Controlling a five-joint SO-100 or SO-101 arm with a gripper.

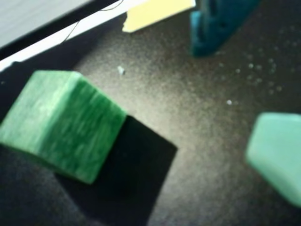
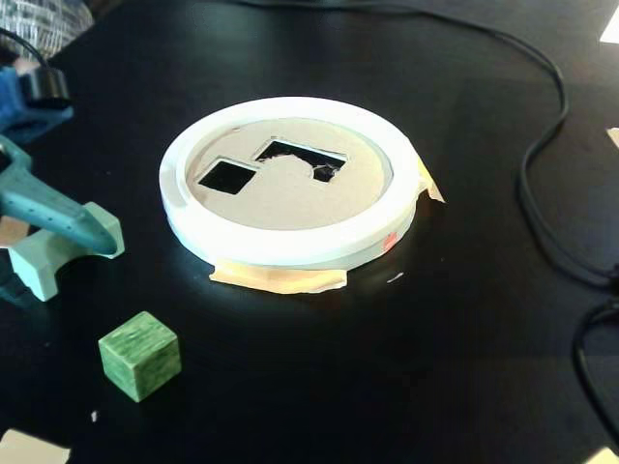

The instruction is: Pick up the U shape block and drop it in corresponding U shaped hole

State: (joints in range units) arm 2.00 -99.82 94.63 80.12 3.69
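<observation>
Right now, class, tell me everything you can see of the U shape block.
The U shape block is pale mint green, matte, apparently painted wood. In the fixed view it sits at the table's left edge, two legs and a curved notch showing, partly hidden by the teal gripper finger reaching over it; whether they touch is unclear. It lies apart from the darker green cube. The wrist view catches only a blurred corner at its right edge.

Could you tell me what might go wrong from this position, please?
The teal gripper sits right over the pale mint-green arch-shaped block, so a poor grasp could tip it. The darker green wooden cube lies close by and might get knocked. The wide arch-shaped cut-out demands careful alignment.
</observation>
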